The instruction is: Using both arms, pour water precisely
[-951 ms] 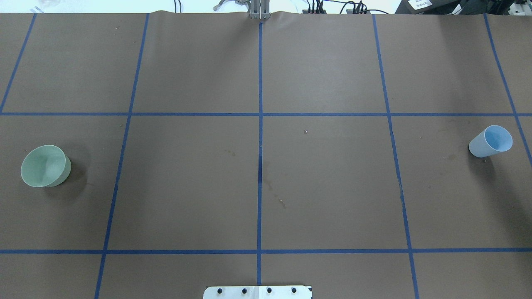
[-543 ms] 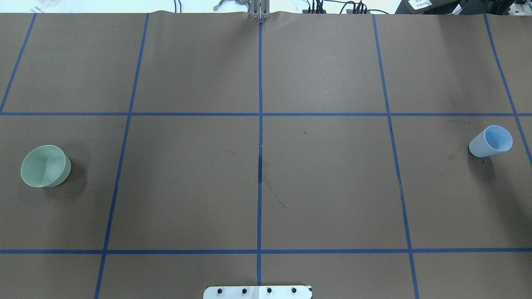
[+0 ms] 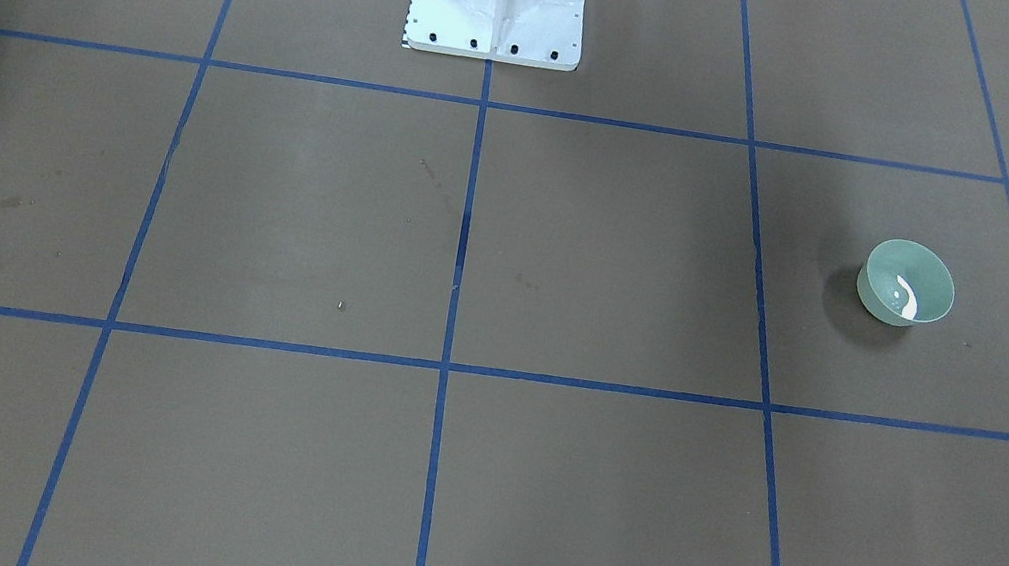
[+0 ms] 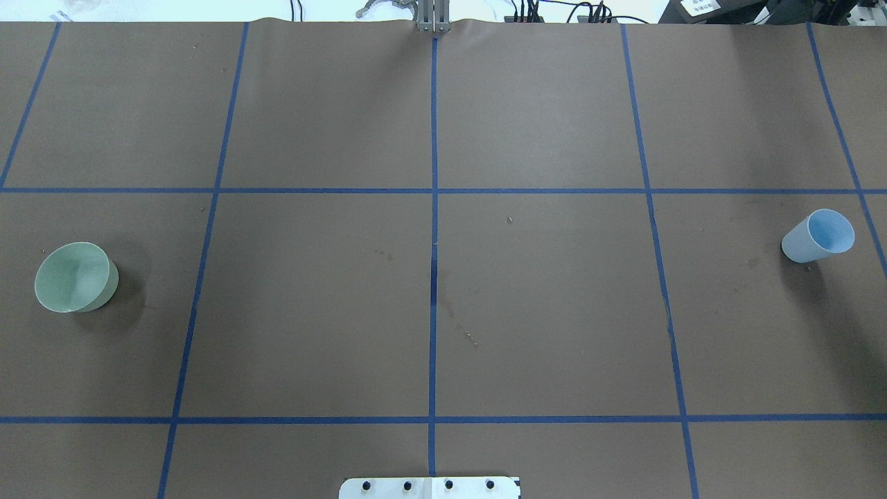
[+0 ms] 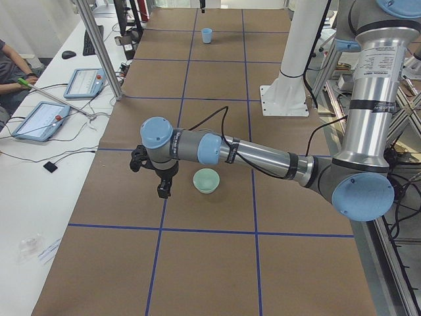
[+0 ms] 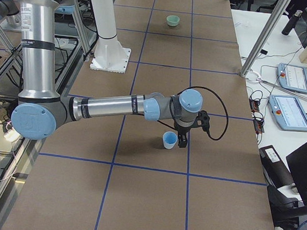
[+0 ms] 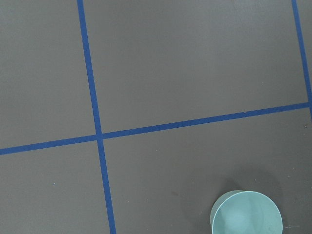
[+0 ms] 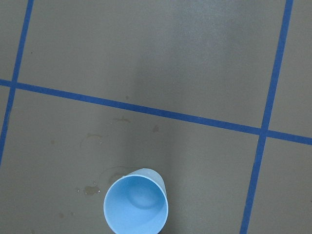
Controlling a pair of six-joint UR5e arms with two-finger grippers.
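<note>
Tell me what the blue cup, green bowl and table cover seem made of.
Blue cup: probably plastic, matte; smooth even colour and a thin rim.
Green bowl: plastic or glazed ceramic, cannot tell which; glossy, with a bright glare streak inside.
Table cover: likely brown paper, matte; wavy far edge, faint stains.

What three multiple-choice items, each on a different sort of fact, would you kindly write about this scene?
1. Where does the pale green round bowl stand? A) robot's left side B) robot's right side C) on the white pedestal
2. How many vessels stand on the brown paper-covered table? A) one B) two C) four
3. How is the light blue plastic cup posed? A) on its side B) upright, mouth up C) upside down
Answers: 1 A, it sits at the overhead view's left; 2 B, only bowl and cup show; 3 B, the right wrist view looks into its open mouth.
</note>
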